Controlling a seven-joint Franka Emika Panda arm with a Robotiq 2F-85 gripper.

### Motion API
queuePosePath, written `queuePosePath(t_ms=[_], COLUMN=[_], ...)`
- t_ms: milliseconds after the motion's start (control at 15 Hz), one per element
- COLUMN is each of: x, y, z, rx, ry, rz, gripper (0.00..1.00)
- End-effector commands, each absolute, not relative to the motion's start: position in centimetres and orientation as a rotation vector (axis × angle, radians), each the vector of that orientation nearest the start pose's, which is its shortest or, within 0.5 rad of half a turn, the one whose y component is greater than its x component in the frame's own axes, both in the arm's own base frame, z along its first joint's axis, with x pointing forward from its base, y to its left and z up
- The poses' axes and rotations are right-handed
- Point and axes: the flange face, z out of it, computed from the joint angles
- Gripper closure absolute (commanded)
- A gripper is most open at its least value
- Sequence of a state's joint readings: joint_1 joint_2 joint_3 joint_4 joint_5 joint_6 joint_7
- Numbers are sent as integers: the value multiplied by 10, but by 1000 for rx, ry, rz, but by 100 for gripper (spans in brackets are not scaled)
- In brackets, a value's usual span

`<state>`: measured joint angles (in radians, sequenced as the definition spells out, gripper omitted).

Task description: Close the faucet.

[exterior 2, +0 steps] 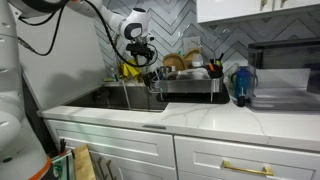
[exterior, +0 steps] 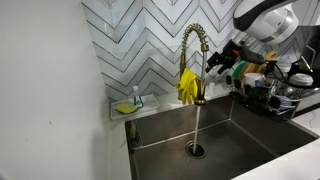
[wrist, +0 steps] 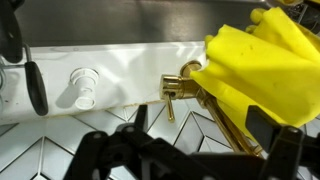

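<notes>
Spread wide with nothing between its fingers, my claw (wrist: 190,160) hovers close to the base of the faucet (wrist: 185,75), which stands at the back edge of the sink (exterior: 160,130) against the tiled wall (exterior: 150,40). Water (exterior: 196,125) runs from the spout to the drain, so I judge the job is not yet done.

The small lever (wrist: 170,100) sticks out from the stem, and it is a slim target. A yellow glove (wrist: 260,60) hangs right beside it, draped over the faucet. I think that is my main risk. A finger could snag the rubber and drag it off, or press on the glove and miss the lever. Pushing the wrong way would only bring more water. Too much force could also knock the coiled neck above.

Room is tight on two sides. The wall sits just behind the faucet, and the loaded dish rack (exterior: 275,95) stands near it on the side my arm (exterior: 265,25) comes from. The open basin in front and below gives me free space, so backing off that way looks safest.
</notes>
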<state>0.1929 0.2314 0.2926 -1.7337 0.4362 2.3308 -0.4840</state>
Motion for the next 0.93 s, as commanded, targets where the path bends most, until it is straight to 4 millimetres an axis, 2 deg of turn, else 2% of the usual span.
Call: queuePosePath(t_ms=[0, 400, 867], x=[603, 625, 640], y=[313, 331, 347], z=[474, 459, 450], rx=[-2455, -2402, -2321], ry=[-935, -911, -850], rz=[-445, -438, -415], gripper=[0, 0, 0])
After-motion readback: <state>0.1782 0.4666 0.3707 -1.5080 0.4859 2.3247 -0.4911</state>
